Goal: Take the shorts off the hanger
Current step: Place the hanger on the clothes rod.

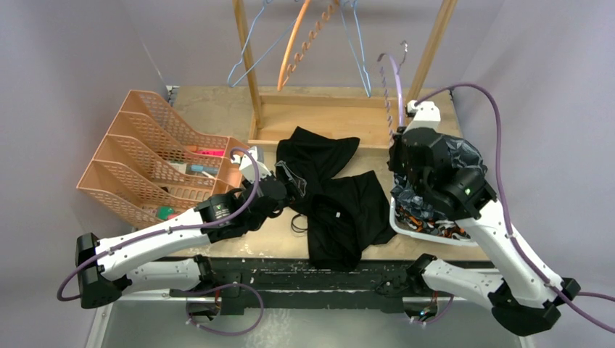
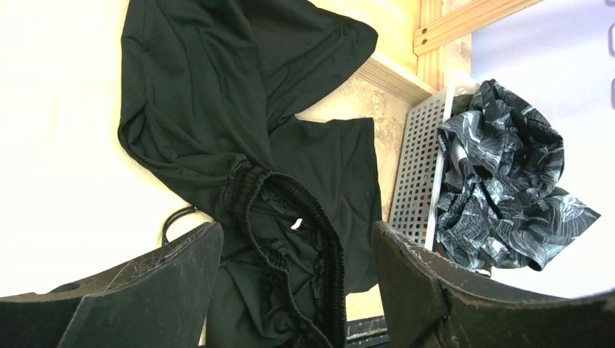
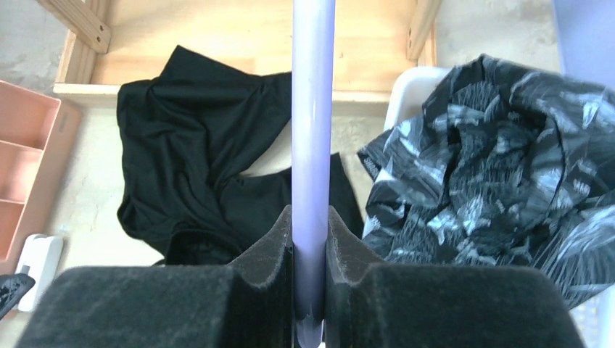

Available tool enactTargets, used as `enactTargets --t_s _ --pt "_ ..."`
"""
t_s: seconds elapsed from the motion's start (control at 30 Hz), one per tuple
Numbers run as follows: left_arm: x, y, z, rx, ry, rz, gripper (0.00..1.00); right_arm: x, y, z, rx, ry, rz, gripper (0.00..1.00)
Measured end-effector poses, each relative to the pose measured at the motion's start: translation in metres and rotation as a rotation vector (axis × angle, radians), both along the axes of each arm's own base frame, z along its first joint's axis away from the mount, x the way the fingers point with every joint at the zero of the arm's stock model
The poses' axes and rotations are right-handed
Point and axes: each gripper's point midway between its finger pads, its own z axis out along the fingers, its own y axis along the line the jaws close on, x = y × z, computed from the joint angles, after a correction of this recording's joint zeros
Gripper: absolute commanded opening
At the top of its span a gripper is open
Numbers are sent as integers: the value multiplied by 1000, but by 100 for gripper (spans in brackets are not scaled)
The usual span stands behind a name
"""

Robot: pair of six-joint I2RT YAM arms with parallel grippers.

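Black fabric shorts (image 1: 330, 206) reach the table's (image 1: 210, 109) near edge; left gripper (image 2: 296, 250) gapes over them, right gripper (image 3: 312, 243) clamps a lavender plastic hanger (image 3: 313, 109).

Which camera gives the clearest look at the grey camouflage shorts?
The left wrist view: the grey camouflage shorts show whole, bunched over the white basket. The top view hides most behind the right arm; the right wrist view crops them at the frame edge.
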Motion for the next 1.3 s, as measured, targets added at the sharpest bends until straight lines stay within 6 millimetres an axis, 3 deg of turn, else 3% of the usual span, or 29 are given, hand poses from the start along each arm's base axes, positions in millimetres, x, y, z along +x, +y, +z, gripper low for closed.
enactTargets --t_s 0.3,0.63,0.9,1.3 --pt "-2 1 0 5 2 -10 75 41 14 47 -51 -43 76 0" --pt "-5 5 8 -7 -11 -26 84 73 8 106 -26 -138 31 0" --pt "-7 8 7 1 -6 -27 85 108 3 111 -29 -114 7 0" --pt "-8 16 12 -2 -17 -14 86 142 -3 111 -3 -77 21 0"
